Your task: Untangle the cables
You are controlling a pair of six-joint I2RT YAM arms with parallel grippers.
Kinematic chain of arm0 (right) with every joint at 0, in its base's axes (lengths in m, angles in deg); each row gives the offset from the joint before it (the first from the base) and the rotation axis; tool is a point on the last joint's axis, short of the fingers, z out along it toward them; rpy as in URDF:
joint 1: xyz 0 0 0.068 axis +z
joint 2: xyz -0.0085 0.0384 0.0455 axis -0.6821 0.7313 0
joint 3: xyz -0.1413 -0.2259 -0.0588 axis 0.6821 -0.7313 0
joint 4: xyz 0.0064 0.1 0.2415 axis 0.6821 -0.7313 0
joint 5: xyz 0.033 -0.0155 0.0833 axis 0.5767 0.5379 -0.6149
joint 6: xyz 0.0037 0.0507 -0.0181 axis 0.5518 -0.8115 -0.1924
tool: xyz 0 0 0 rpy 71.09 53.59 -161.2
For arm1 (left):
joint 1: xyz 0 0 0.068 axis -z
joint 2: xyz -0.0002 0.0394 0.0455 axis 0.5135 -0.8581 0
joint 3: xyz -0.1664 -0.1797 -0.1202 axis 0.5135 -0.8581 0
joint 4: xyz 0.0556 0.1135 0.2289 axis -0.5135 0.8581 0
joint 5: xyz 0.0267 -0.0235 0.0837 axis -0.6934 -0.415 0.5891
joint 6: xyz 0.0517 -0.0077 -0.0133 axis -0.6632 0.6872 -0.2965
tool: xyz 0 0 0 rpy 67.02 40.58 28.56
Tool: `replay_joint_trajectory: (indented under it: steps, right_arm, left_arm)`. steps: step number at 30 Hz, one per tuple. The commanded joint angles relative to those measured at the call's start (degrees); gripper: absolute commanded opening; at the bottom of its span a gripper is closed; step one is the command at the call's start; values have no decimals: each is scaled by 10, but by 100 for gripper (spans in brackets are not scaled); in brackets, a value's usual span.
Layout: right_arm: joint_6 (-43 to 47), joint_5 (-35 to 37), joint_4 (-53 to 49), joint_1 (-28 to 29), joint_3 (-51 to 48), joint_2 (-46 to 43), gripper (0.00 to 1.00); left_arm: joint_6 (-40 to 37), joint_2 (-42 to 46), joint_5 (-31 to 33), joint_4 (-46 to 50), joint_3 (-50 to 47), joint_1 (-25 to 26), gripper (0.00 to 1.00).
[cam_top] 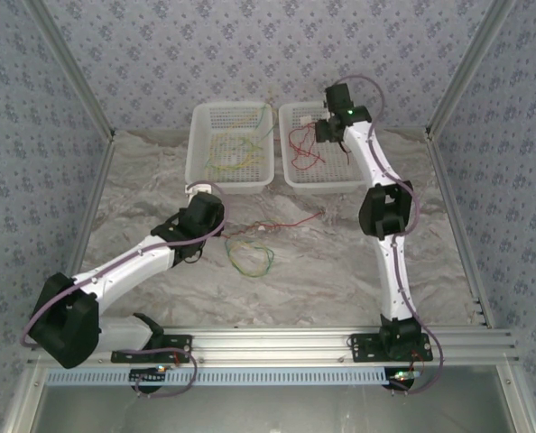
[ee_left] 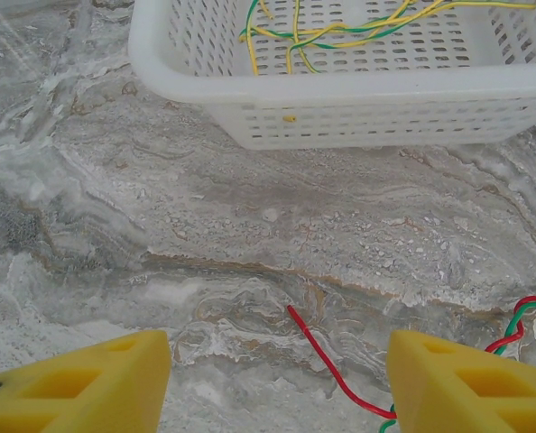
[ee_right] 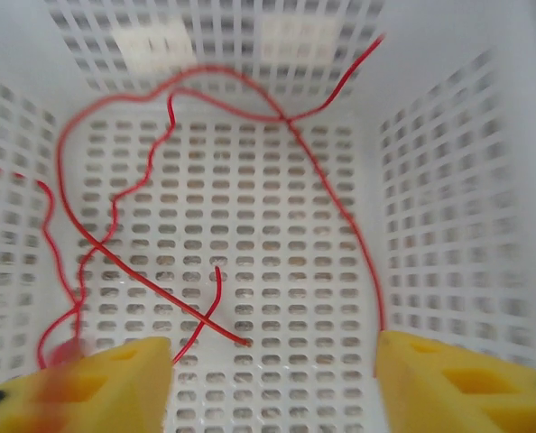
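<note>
One red cable (cam_top: 291, 220) on table (cam_top: 331, 271); long axis left-right

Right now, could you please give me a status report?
Left gripper open, above loose cables on table. Right gripper open over red cables in basket.

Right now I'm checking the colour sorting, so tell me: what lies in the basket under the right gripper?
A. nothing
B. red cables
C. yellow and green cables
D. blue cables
B: red cables lie across the perforated floor of the right basket, below the open right gripper; the yellow and green cables are in the left basket.
</note>
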Motion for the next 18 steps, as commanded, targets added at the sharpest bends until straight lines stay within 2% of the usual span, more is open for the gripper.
replay_joint_trajectory:
  steps: [1, 3, 5, 8, 10, 13, 15, 18]
  right_arm:
    - [23, 6, -41, 0, 31, -54, 71]
    - [21, 1, -53, -3, 39, -60, 70]
    - [24, -11, -70, -5, 48, -65, 63]
    - [10, -14, -92, -6, 47, -82, 62]
    - [-1, -63, -93, -7, 27, -104, 60]
    - [-23, -130, -38, -10, -71, -170, 54]
    - [-31, -141, 1, -5, -154, -230, 46]
    - [-39, -164, 126, 13, -353, -361, 46]
  left_arm:
    - [3, 10, 9, -3, 22, -6, 65]
    - [2, 9, 8, 0, 27, -6, 65]
    - [2, 9, 7, 4, 30, -6, 65]
    - [3, 11, 2, 5, 31, -6, 65]
    - [6, 10, -2, 5, 31, -6, 65]
    - [11, 10, -17, 2, 31, -7, 65]
    - [9, 10, -34, -7, 30, -7, 65]
    - [10, 13, -53, -6, 29, -6, 66]
